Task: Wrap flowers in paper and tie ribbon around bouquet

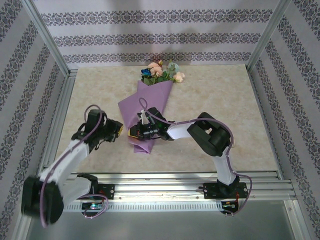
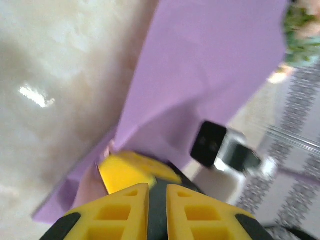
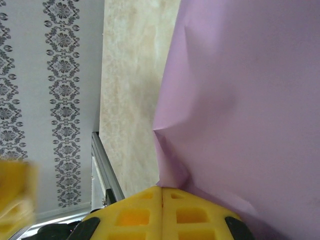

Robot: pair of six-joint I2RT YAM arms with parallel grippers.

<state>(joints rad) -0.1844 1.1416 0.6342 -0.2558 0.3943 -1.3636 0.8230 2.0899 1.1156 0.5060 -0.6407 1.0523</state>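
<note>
Right tool closed, seemingly pinching a fold of paper at the narrow end of the bouquet; left tool just beside it, jaws barely apart, empty. Paper looks light and crease-prone: grip there, not the flowers beyond.

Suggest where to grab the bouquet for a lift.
Probably its narrow near end, pinched across from above: the bouquet lies flat on the table, tapers there to a graspable width, and the flowers at the far end stay uncrushed.
</note>
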